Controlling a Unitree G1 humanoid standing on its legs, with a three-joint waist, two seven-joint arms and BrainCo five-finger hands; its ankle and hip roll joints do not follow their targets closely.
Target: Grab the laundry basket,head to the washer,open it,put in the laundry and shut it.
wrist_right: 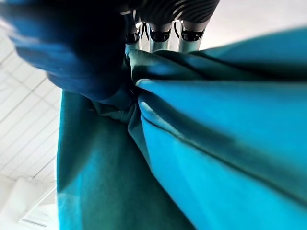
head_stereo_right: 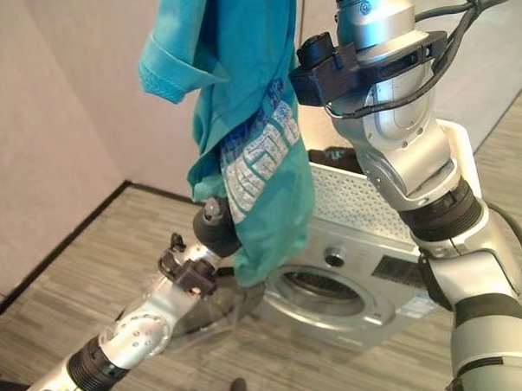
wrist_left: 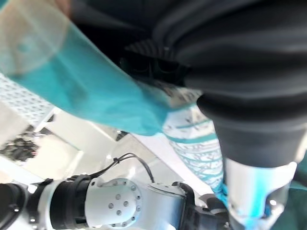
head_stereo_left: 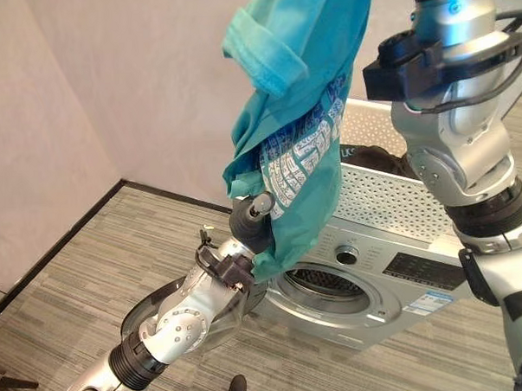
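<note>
1. Wood-look floor (head_stereo_left: 91,281) is carrying the washer (head_stereo_left: 378,294), door already open.
2. Right hand (wrist_right: 158,28) is gripping a teal shirt (head_stereo_left: 293,142), hanging above the drum.
3. Left hand (head_stereo_left: 249,222) is hiding behind the shirt; I cannot tell its grip.
4. Loading and shutting are remaining.

A teal shirt (head_stereo_left: 296,99) with white print hangs from the top of the view, draping down in front of the washer (head_stereo_left: 369,282). Its lower part covers the left hand (head_stereo_left: 252,220), so the fingers cannot be made out. The washer's round door opening sits just beside the shirt's hem. A white perforated laundry basket (head_stereo_left: 384,194) with dark clothes inside rests on top of the washer.
</note>
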